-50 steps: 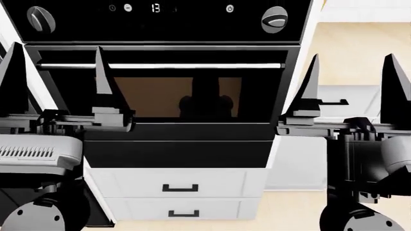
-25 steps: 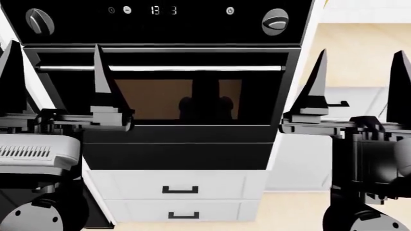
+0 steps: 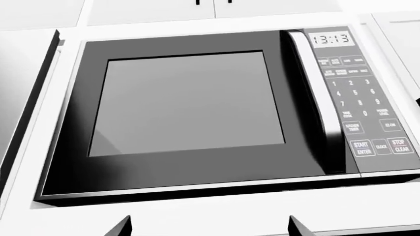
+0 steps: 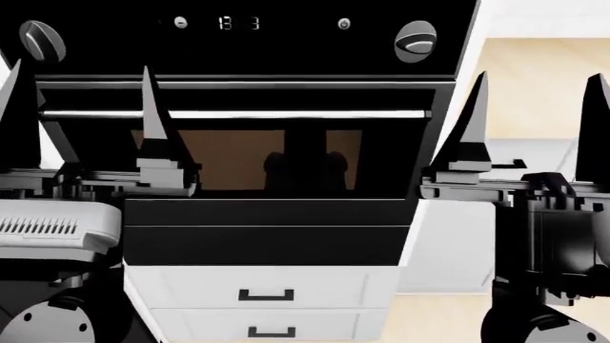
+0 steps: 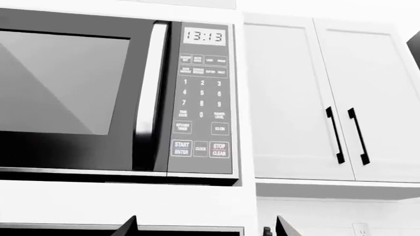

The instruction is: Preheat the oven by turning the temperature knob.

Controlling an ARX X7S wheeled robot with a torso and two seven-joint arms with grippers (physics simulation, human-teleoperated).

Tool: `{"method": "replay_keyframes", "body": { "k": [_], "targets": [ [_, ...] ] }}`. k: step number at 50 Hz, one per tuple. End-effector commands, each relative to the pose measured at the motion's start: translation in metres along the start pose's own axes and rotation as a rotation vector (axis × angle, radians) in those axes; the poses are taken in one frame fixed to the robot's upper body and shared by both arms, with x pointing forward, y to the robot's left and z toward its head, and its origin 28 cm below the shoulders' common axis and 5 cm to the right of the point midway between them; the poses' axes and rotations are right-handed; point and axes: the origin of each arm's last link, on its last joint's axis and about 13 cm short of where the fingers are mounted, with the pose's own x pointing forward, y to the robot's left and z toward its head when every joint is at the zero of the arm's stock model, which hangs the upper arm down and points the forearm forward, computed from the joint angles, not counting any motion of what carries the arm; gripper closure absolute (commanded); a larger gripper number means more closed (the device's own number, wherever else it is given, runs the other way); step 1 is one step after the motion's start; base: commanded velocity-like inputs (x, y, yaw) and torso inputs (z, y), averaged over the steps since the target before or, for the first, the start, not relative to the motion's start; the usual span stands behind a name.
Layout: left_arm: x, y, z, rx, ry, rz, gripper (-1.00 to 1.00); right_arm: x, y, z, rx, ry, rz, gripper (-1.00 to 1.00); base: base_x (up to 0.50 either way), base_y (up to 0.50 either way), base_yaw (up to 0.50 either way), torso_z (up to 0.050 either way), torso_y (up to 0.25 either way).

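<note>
The black oven [image 4: 267,214] fills the middle of the head view, with a brown-tinted window [image 4: 228,157] and a long silver bar handle [image 4: 286,114]. Its black panel [image 4: 286,50] bears two alike silver dials, one at the left [image 4: 40,39] and one at the right [image 4: 416,37]; I cannot tell which is the temperature knob. My left gripper [image 4: 84,114] is open and empty in front of the oven's left side, below the left dial. My right gripper [image 4: 533,121] is open and empty, right of the oven and below the right dial. Neither touches a dial.
White drawers [image 4: 267,294] with small black handles sit under the oven. Both wrist views look up at a black microwave [image 3: 190,103] [image 5: 66,83] with a keypad [image 5: 200,118]. White wall cabinets with black handles [image 5: 347,135] are beside it. A lit display [image 4: 238,23] sits between the dials.
The oven has slid down in the head view and looks a little larger. The right gripper has risen slightly. Both grippers stay open.
</note>
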Motion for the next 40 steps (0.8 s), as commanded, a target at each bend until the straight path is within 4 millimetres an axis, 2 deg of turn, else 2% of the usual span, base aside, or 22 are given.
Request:
{"method": "replay_keyframes", "body": {
  "k": [1,15,23,26,28,30,31,35,40],
  "targets": [
    [0.000,0.000,0.001,-0.001,-0.002,-0.002,-1.00,-0.001,0.000,0.002,0.016,-0.008,0.015,-1.00,0.23,0.00,0.00,0.000,0.000],
    [0.000,0.000,0.002,-0.002,-0.003,-0.003,-1.00,0.000,0.000,0.001,-0.025,-0.001,0.000,-1.00,0.15,0.00,0.00,0.000,0.000],
    [0.001,0.002,0.005,-0.010,-0.006,0.003,-1.00,0.009,-0.001,0.007,-0.181,-0.011,-0.006,-1.00,0.00,0.00,0.00,0.000,0.000],
    [0.002,0.002,0.007,-0.015,-0.008,0.004,-1.00,0.025,-0.003,0.021,-0.254,-0.036,-0.021,-1.00,0.00,0.00,0.00,0.000,0.000],
    [0.002,0.002,0.008,-0.016,-0.009,0.004,-1.00,0.028,-0.004,0.025,-0.263,-0.049,-0.025,-1.00,0.00,0.00,0.00,0.000,0.000],
    [0.002,0.002,0.010,-0.021,-0.012,0.003,-1.00,0.032,-0.007,0.042,-0.357,-0.086,-0.024,-1.00,0.00,0.00,0.00,0.000,0.000],
    [0.002,0.002,0.010,-0.022,-0.013,0.002,-1.00,0.031,-0.007,0.043,-0.374,-0.082,-0.010,-1.00,0.00,0.00,0.00,0.000,0.000],
    [0.002,0.001,0.012,-0.026,-0.016,0.001,-1.00,0.025,-0.006,0.037,-0.532,-0.016,0.062,-1.00,0.00,0.00,0.00,0.000,0.000],
    [0.002,0.002,0.011,-0.026,-0.013,-0.001,-1.00,0.029,-0.006,0.039,-0.612,-0.010,0.099,-1.00,0.00,0.00,0.00,0.000,0.000]
  ]
}}
